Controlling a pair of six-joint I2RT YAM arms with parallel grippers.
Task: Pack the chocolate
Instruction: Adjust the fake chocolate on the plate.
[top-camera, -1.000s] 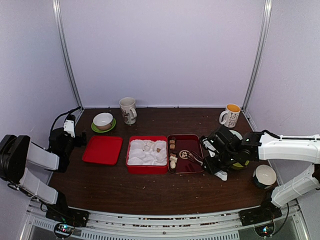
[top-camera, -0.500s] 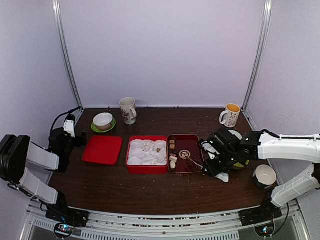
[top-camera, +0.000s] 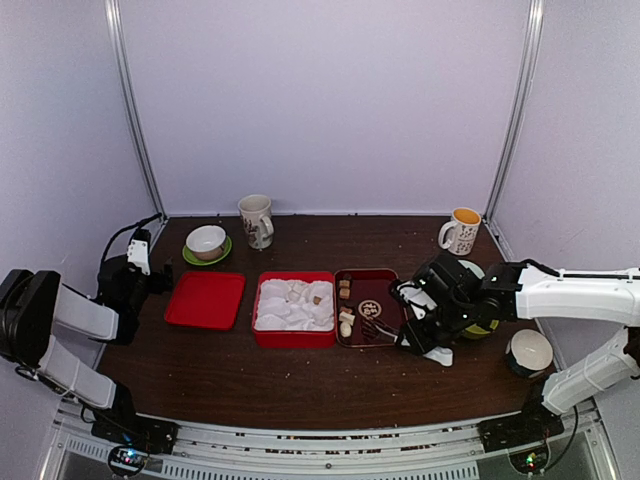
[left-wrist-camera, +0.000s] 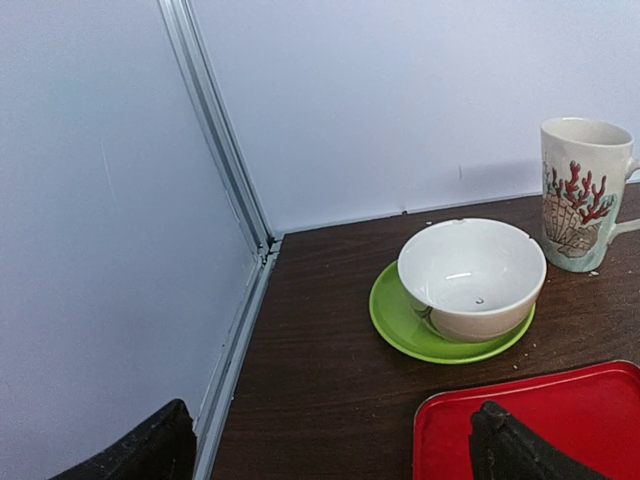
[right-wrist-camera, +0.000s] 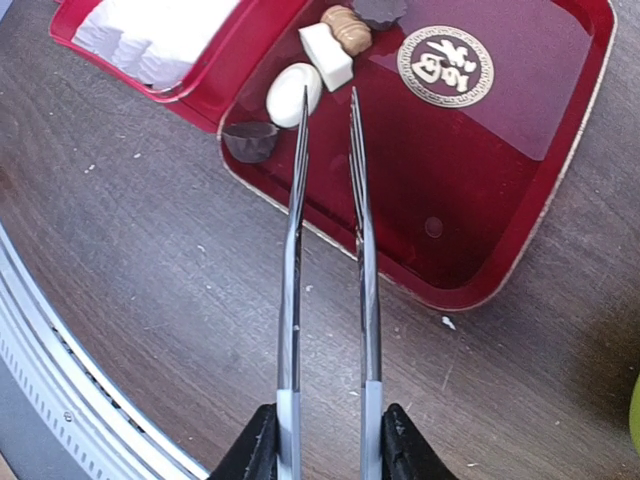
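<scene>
Several pieces of chocolate lie at the left end of the dark red tray (right-wrist-camera: 520, 200): a white oval (right-wrist-camera: 290, 95), a white block (right-wrist-camera: 326, 55), a tan piece (right-wrist-camera: 346, 25) and a dark cup (right-wrist-camera: 250, 140). My right gripper (right-wrist-camera: 330, 445) is shut on the metal tongs (right-wrist-camera: 295, 250). The tong tips stand slightly apart just above the white oval, with nothing between them. From above, the tongs (top-camera: 385, 328) reach over the tray toward the chocolate (top-camera: 346, 322). The red box (top-camera: 294, 338) with its white insert holds a brown piece (top-camera: 317, 299). My left gripper (left-wrist-camera: 330, 455) is open and empty at the table's left edge.
A red lid (top-camera: 205, 300) lies left of the box. A white bowl on a green saucer (left-wrist-camera: 470, 280) and a coral-print mug (left-wrist-camera: 585, 195) stand at the back left. Another mug (top-camera: 462, 230) is at the back right, and a white bowl (top-camera: 528, 350) sits by the right arm.
My right arm has shifted a little left and toward the near edge. The tong tips have moved across the tray to the chocolate at its near-left end. The left arm is still.
</scene>
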